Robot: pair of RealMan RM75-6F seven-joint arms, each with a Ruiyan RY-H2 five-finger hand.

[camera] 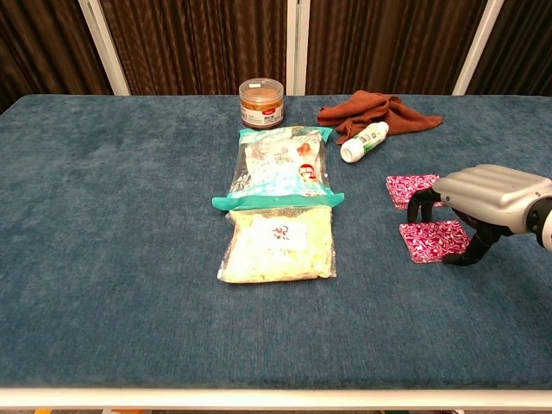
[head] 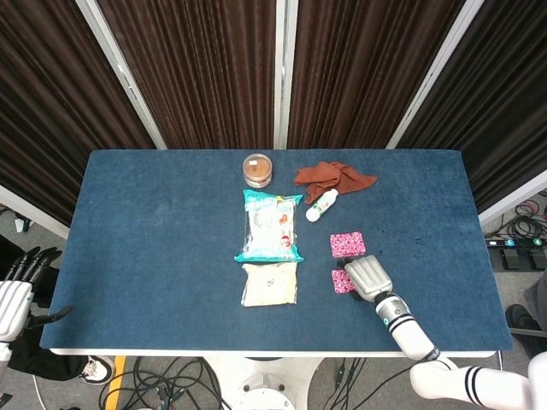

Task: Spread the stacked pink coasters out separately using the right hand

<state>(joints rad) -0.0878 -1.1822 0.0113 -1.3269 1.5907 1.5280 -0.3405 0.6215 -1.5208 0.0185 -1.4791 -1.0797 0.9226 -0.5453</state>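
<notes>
Two pink patterned coasters lie flat and apart on the blue table, right of centre. The far coaster (head: 347, 243) (camera: 410, 188) is bare. The near coaster (head: 341, 281) (camera: 430, 240) is partly covered by my right hand (head: 367, 277) (camera: 485, 197), which arches over its right side. The thumb (camera: 473, 252) touches the table at the coaster's right edge. The fingers (camera: 418, 205) point down between the two coasters, holding nothing. My left hand (head: 17, 293) hangs beside the table's left edge with fingers apart, empty.
A clear snack bag (camera: 278, 240) and a teal-edged packet (camera: 280, 168) lie mid-table. Behind them stand a clear-lidded jar (camera: 262, 102), a white bottle (camera: 364, 141) on its side and a rust-coloured cloth (camera: 379, 114). The table's front edge (camera: 276, 392) runs close below.
</notes>
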